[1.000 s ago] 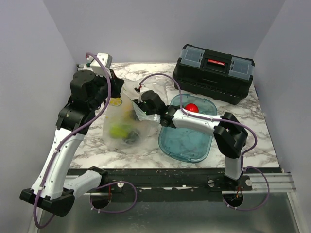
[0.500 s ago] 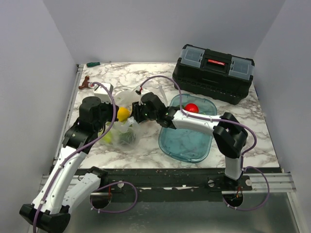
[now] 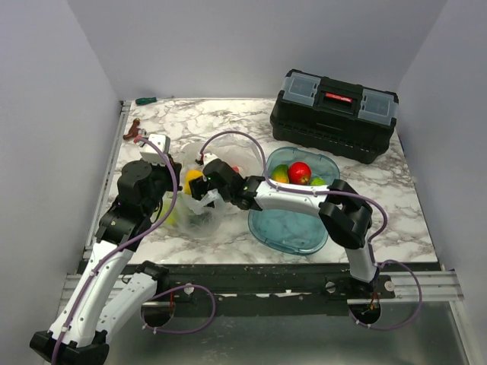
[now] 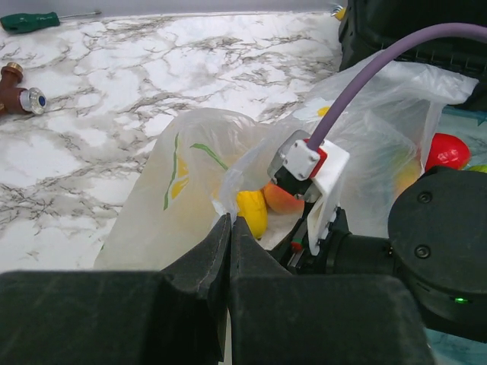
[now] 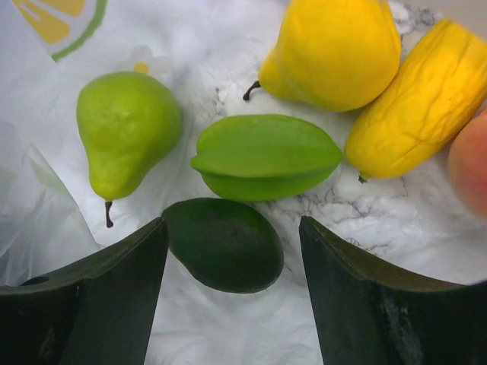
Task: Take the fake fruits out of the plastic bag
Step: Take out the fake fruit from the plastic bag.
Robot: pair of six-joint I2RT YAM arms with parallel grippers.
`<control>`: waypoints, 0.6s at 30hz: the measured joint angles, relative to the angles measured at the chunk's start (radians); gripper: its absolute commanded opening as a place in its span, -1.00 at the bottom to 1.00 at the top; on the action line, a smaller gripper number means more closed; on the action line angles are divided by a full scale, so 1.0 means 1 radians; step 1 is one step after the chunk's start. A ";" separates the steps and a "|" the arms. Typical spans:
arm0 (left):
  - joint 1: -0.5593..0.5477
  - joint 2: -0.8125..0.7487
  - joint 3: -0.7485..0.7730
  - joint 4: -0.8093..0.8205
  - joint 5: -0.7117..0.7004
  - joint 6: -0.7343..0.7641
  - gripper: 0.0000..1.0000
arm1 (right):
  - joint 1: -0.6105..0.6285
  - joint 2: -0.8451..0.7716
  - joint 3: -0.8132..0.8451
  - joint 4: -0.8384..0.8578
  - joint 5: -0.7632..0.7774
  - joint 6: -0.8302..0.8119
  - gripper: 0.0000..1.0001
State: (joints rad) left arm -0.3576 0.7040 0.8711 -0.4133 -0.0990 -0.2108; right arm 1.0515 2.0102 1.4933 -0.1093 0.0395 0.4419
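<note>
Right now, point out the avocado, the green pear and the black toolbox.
avocado (image 5: 224,245), right wrist view, its middle.
green pear (image 5: 125,133), right wrist view, its wide belly.
black toolbox (image 3: 335,114), top external view, its lid.

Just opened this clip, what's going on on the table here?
The left gripper pinches the edge of the plastic bag, jaws shut. The right gripper is inside the bag, jaws open on either side of a dark avocado, not gripping it. A green pear and star fruit lie beside it; a red apple sits in the blue tray.
</note>
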 measured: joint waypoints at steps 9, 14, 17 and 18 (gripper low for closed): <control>0.000 0.002 0.000 0.008 0.012 0.000 -1.00 | 0.010 0.022 0.025 -0.080 -0.010 -0.060 0.64; 0.000 0.006 0.000 0.008 0.024 0.000 -1.00 | 0.023 0.037 0.027 -0.090 -0.033 -0.085 0.70; 0.000 0.008 0.000 0.008 0.029 0.000 -1.00 | 0.034 0.059 0.028 -0.090 -0.057 -0.096 0.71; 0.000 0.009 0.000 0.008 0.029 0.000 -1.00 | 0.039 0.066 0.028 -0.090 -0.062 -0.097 0.71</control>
State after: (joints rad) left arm -0.3576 0.7128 0.8711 -0.4057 -0.0696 -0.2111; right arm 1.0904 2.0758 1.5211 -0.1989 -0.0223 0.3447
